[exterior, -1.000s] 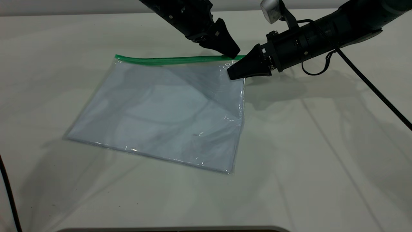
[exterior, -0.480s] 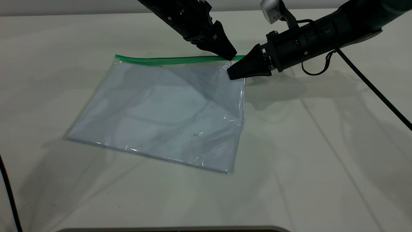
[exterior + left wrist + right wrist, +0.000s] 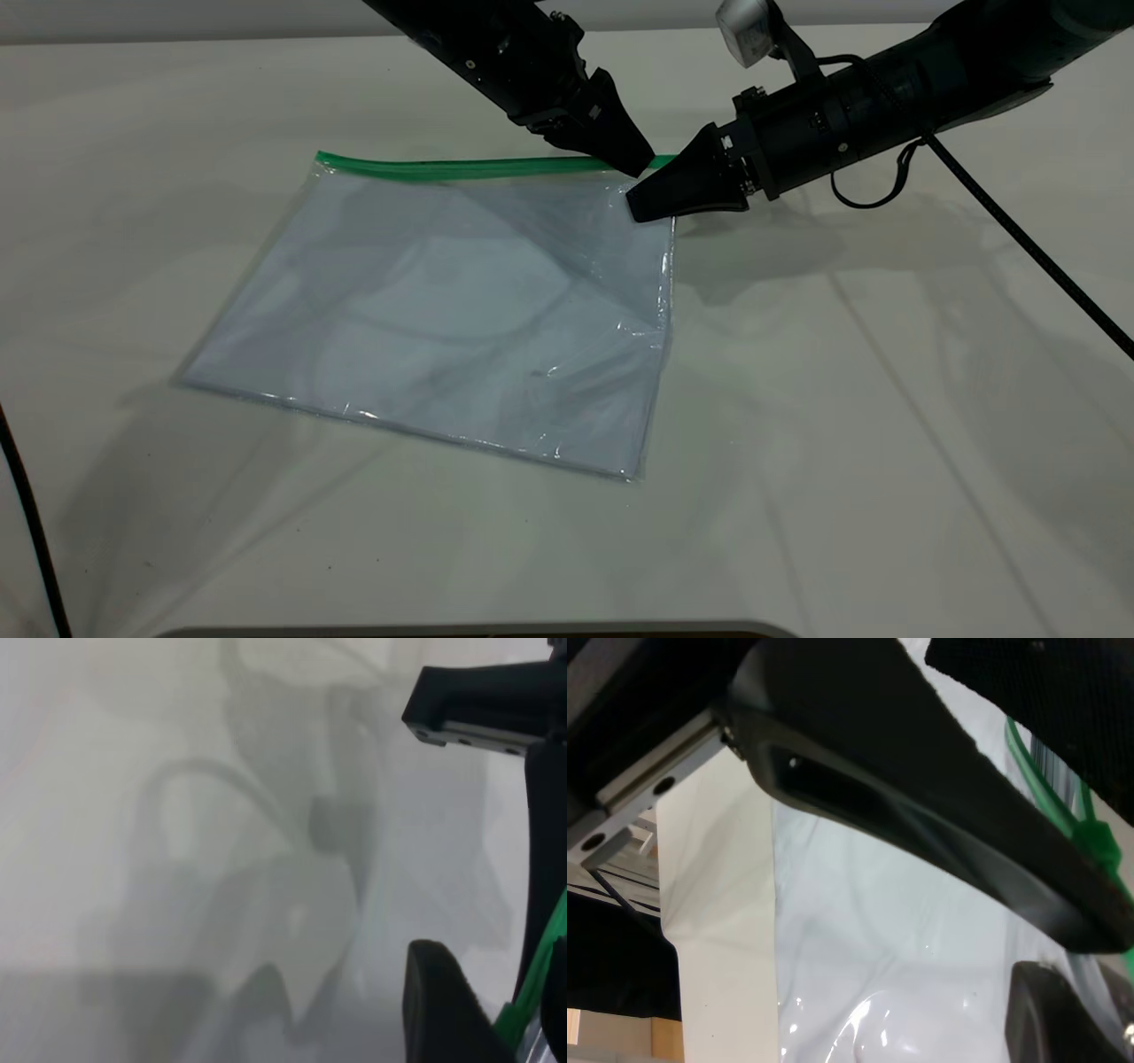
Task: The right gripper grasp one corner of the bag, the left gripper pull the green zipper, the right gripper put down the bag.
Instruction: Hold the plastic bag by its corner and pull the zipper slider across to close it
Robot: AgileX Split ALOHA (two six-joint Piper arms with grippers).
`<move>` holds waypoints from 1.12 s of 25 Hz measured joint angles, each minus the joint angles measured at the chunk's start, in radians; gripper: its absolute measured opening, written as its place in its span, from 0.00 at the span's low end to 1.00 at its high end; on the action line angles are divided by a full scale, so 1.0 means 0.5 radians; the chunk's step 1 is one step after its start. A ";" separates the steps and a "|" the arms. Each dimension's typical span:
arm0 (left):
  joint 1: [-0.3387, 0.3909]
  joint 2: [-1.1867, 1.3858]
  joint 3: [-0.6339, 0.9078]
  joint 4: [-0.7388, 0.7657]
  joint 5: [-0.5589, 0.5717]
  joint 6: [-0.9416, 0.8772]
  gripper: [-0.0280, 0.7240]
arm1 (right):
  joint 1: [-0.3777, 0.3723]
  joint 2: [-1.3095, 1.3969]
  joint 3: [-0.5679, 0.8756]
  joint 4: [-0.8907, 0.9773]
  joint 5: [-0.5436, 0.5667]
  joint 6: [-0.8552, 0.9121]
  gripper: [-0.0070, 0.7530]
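Note:
The bag [image 3: 443, 301] is a clear flat pouch with pale sheets inside, lying on the table with its far right corner raised. My right gripper [image 3: 636, 209] is shut on that corner; in the right wrist view the plastic [image 3: 877, 930] runs between its fingers [image 3: 921, 842]. The green zipper [image 3: 461, 167] edges the far side. My left gripper [image 3: 640, 167] comes down from behind onto the zipper's right end, just above the right gripper's tip. In the left wrist view the green strip [image 3: 532, 992] shows at the lower right, not pinched by its part-open fingers [image 3: 443, 1010].
A white cloth covers the table [image 3: 886, 399]. The right arm's black cable [image 3: 1019, 230] trails to the right edge. Another black cable [image 3: 27, 523] runs along the left edge. The table's front rim [image 3: 478, 629] is close to the near side.
The left gripper's tip has sunk a little onto the zipper's right end. The right gripper and the bag have stayed put.

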 joint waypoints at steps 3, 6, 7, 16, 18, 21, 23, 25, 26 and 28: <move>0.000 0.001 0.000 -0.002 -0.003 0.005 0.39 | 0.000 0.000 0.000 0.000 0.000 0.000 0.06; 0.000 0.001 0.000 -0.002 0.002 0.030 0.30 | 0.000 0.000 0.000 0.000 -0.002 0.000 0.06; 0.000 0.001 0.000 -0.002 0.003 0.035 0.28 | 0.000 0.000 0.000 0.000 -0.002 0.000 0.06; 0.000 0.001 0.000 0.008 -0.002 0.055 0.15 | 0.000 0.000 0.000 0.000 -0.002 0.000 0.06; 0.000 0.001 0.000 0.019 -0.006 0.061 0.14 | 0.000 0.000 0.000 0.002 -0.004 0.000 0.06; 0.002 0.001 0.000 0.020 -0.010 0.063 0.14 | -0.006 0.000 0.000 0.005 -0.006 0.000 0.06; 0.006 0.001 0.000 0.020 -0.014 0.070 0.14 | -0.017 0.000 0.000 0.010 -0.006 0.000 0.06; 0.018 0.001 0.000 0.016 -0.014 0.076 0.14 | -0.028 0.000 0.000 0.013 -0.006 0.000 0.06; 0.020 0.001 0.000 0.014 -0.012 0.076 0.14 | -0.033 0.000 0.000 0.020 -0.004 0.000 0.06; 0.026 0.001 0.000 0.014 -0.014 0.077 0.14 | -0.041 0.000 0.000 0.020 -0.002 0.000 0.06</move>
